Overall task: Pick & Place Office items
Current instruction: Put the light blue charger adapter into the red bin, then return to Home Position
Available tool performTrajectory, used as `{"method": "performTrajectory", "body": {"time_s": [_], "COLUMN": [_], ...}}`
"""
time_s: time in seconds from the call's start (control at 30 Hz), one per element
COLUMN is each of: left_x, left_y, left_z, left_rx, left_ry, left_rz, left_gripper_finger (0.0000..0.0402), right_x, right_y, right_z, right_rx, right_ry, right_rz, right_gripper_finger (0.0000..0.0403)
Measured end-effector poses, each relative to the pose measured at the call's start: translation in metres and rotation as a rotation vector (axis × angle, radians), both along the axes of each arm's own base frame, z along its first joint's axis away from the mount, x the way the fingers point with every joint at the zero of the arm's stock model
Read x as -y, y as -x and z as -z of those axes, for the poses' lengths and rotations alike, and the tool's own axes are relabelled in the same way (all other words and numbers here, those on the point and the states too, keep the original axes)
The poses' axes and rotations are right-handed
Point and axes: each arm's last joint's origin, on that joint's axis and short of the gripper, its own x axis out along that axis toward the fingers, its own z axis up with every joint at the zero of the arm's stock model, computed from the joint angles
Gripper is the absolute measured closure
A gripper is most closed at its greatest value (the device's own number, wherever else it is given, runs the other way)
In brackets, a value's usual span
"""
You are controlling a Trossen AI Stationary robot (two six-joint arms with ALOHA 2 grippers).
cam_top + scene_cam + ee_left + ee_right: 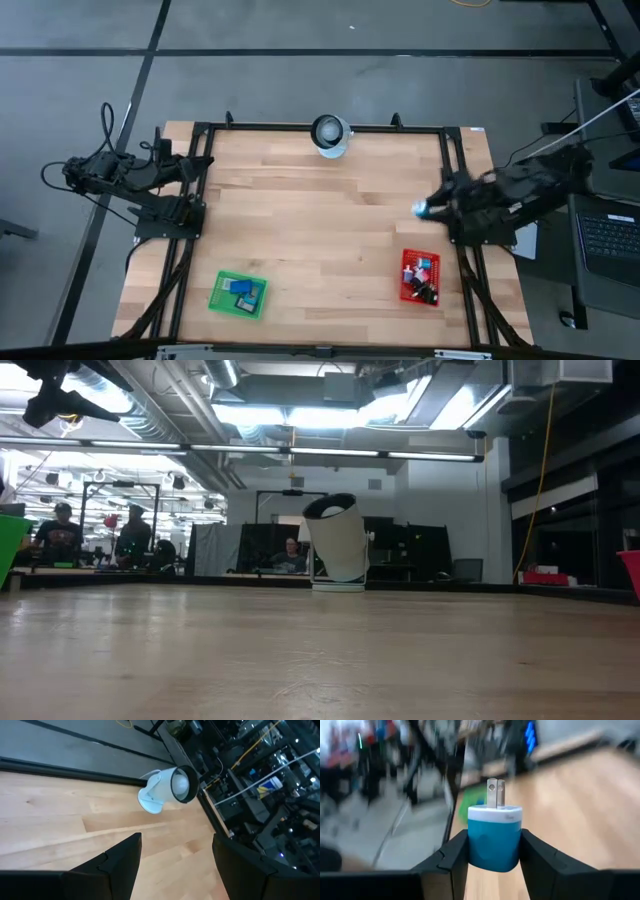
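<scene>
My right gripper (424,209) is near the table's right edge, above the wood, shut on a small blue and white plug adapter (495,837) with two metal prongs. The red mesh basket (420,277) near the right front corner holds several small blue, black and white items. The green mesh basket (238,295) near the left front holds blue and white items. My left gripper (175,865) waits open at the table's left edge, touching nothing. My right gripper pinches the adapter's blue body (495,845) between its two fingers, one finger (455,857) on each side. The white end with the prongs (495,794) points out past the fingertips. The adapter is lifted clear of the table.
A white lamp stands at the middle of the table's far edge. Black frame rails (455,170) run along the table's sides. Bare wood (320,220) lies between the baskets and the far edge. A laptop (610,235) sits off the right side.
</scene>
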Motion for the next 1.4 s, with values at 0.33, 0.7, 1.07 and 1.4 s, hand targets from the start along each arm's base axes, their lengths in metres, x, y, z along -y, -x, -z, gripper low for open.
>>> {"method": "performTrajectory", "body": {"time_s": [0.33,0.7,1.07,1.4], "left_x": [0.000,0.000,0.000,0.000], "left_y": [0.000,0.000,0.001,0.002], "left_z": [0.000,0.000,0.002,0.004], "left_rx": [0.023,0.015,-0.021,-0.048], "left_ry": [0.019,0.016,0.009,-0.002], "left_rz": [-0.028,-0.015,0.011,0.017], "left_gripper_finger": [0.0162,0.0162,0.0162,0.0162], "right_x": [-0.004,-0.010,-0.012,-0.013], "right_y": [-0.017,-0.019,-0.026,-0.028], "right_z": [0.054,0.153,0.175,0.177], "right_rx": [-0.516,-0.768,-0.813,-0.869], "right_ry": [0.010,-0.105,-0.117,-0.194], "right_rz": [-0.350,-0.443,-0.373,-0.318], "right_gripper_finger": [0.0257,0.0257,0.0249,0.0181]}}
